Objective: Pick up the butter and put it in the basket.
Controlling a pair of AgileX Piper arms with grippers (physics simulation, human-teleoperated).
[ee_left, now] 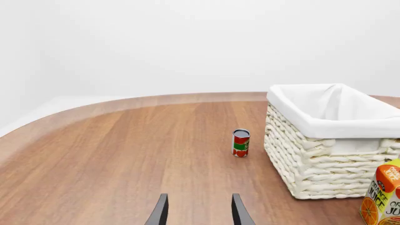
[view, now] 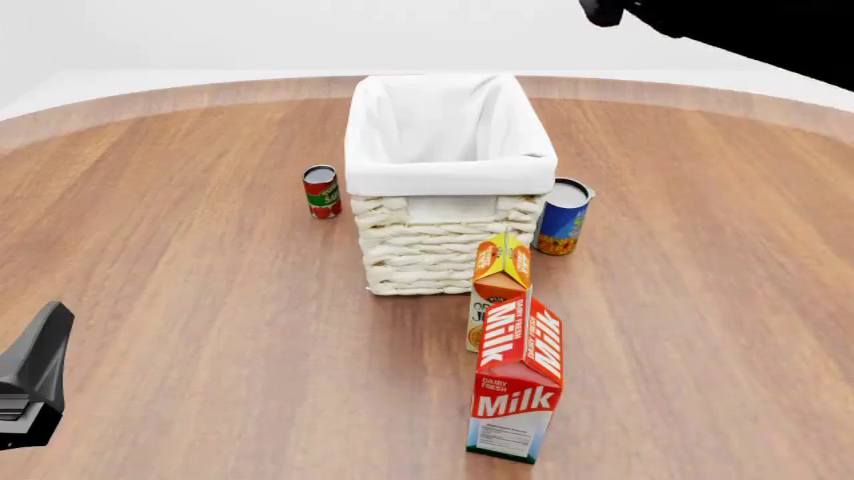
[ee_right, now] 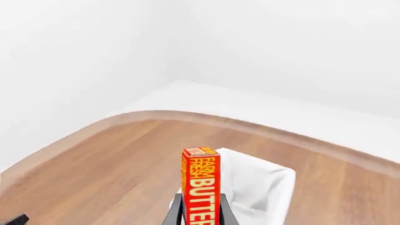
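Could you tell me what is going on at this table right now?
The right pincer holds the butter raised above the table, with the basket ahead and below it. The left pincer is open and empty, low over the wood. The butter is not in the basket yet.

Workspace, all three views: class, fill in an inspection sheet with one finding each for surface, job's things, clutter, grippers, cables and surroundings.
Surface: wooden table with a curved far edge.
Job's things: butter held on end between the right gripper's fingers, above the table; basket mid-table, only its white liner seen inside.
Clutter: red can left of the basket, apart from it; blue can at its right front corner; juice carton in front of it; milk carton nearest the camera.
Grippers: left gripper open, low over the table, holding nothing; right gripper shut on the butter.
Cables: nothing seen.
Surroundings: plain white walls and floor.
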